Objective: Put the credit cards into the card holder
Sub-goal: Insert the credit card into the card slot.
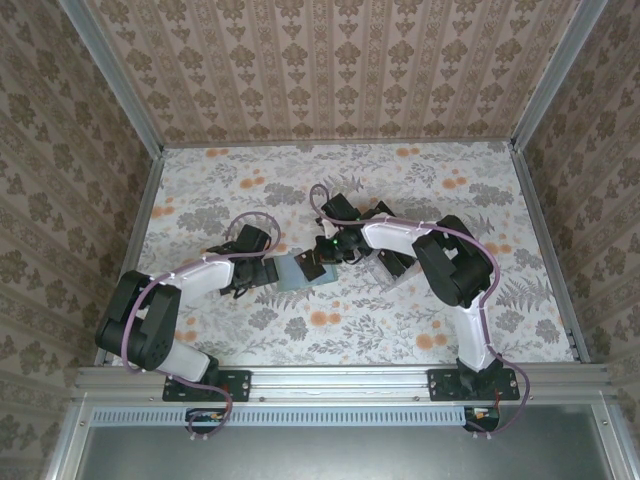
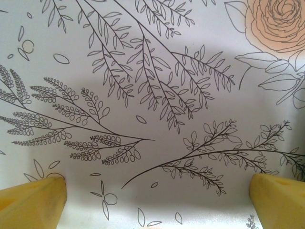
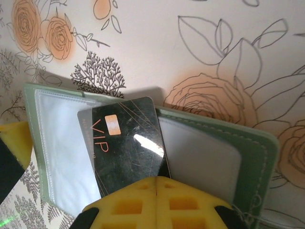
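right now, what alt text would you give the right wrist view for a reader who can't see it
The right claw, yellow-fingered, is shut on a dark credit card marked VIP, holding it over the middle of the open grey-green card holder. The holder lies flat on a floral-print table.

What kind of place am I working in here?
Probably a staged test booth, not a real room: wallpapered panels in metal framing enclose a floral-covered table, with two arms bolted to its rail.
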Tool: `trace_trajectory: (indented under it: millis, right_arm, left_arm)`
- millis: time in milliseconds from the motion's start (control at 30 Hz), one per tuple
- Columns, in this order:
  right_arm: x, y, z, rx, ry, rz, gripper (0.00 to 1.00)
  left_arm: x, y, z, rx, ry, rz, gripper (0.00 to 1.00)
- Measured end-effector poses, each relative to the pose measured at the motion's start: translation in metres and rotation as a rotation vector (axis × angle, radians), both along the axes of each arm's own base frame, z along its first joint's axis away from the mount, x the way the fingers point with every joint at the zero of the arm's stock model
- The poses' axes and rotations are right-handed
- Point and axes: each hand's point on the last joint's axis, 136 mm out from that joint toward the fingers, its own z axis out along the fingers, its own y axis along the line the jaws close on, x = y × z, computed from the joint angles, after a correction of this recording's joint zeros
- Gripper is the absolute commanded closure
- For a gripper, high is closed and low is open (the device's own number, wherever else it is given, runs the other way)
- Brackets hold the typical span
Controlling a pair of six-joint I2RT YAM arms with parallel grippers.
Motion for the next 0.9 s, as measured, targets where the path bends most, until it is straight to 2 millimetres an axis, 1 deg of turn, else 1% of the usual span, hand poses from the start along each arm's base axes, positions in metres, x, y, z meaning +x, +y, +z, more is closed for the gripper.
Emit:
trace_trajectory:
  millis: [400, 900]
  right_arm:
    - [-0.001, 0.002, 0.000, 0.001, -0.002, 0.002, 0.95]
    - [-0.026, 0.028, -0.002, 0.031, 0.004, 0.044, 0.95]
  left_arm:
    - [0.000, 0.000, 0.000, 0.002, 0.004, -0.001, 0.00]
    - [0.000, 0.000, 0.000, 0.002, 0.004, -0.001, 0.00]
